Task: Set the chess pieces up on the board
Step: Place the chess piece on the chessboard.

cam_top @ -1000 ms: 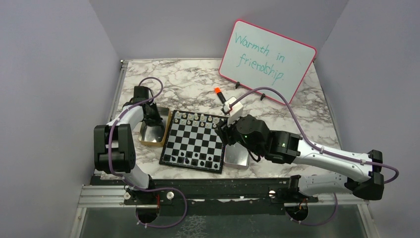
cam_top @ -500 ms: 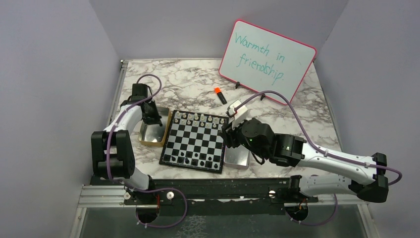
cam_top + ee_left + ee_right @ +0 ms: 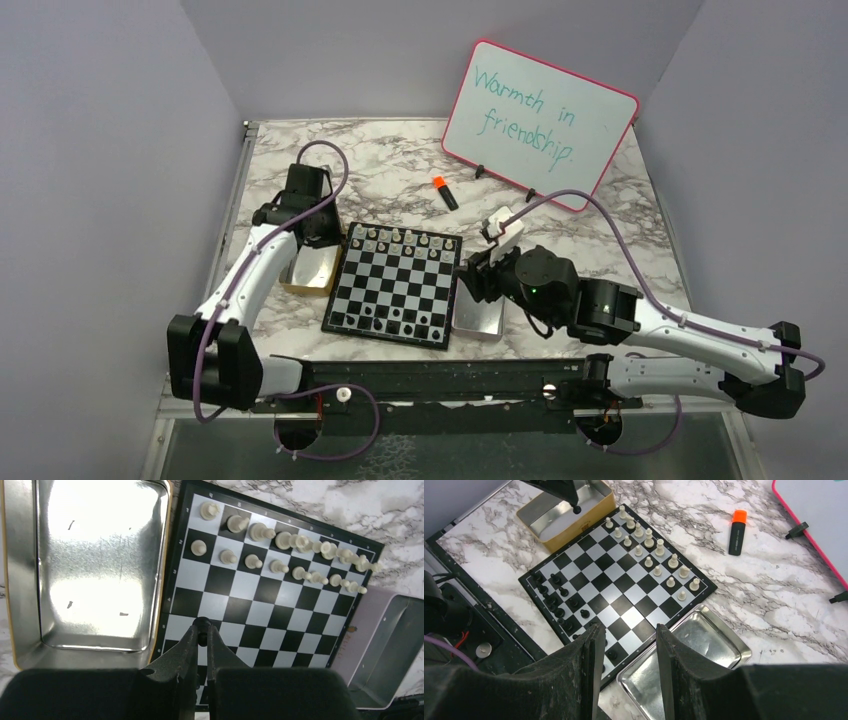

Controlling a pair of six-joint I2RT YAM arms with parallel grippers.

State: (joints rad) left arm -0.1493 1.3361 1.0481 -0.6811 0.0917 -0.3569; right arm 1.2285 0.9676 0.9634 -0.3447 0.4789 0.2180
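Observation:
The board (image 3: 395, 282) lies mid-table, its bare squares plain in the left wrist view (image 3: 260, 612) and the right wrist view (image 3: 624, 587). White chess pieces (image 3: 400, 240) (image 3: 284, 540) (image 3: 649, 542) fill its two far rows. Black chess pieces (image 3: 385, 321) (image 3: 555, 600) stand along its near edge. My left gripper (image 3: 325, 235) (image 3: 202, 630) hangs above the board's left edge, shut on a small black chess piece (image 3: 202, 624) (image 3: 576, 509). My right gripper (image 3: 478, 280) (image 3: 626, 627) is open and holds nothing, over the board's near right corner and the silver tray.
A gold-sided tray (image 3: 305, 270) (image 3: 95, 560) (image 3: 551, 515) sits left of the board, nothing in it where it shows. The silver tray (image 3: 478, 318) (image 3: 709, 645) lies right of it. An orange-capped marker (image 3: 444, 192) (image 3: 737, 531) and a whiteboard (image 3: 535, 120) are behind.
My left gripper has come out of the gold tray toward the board's left edge with the black piece. My right arm has drawn back slightly to the right.

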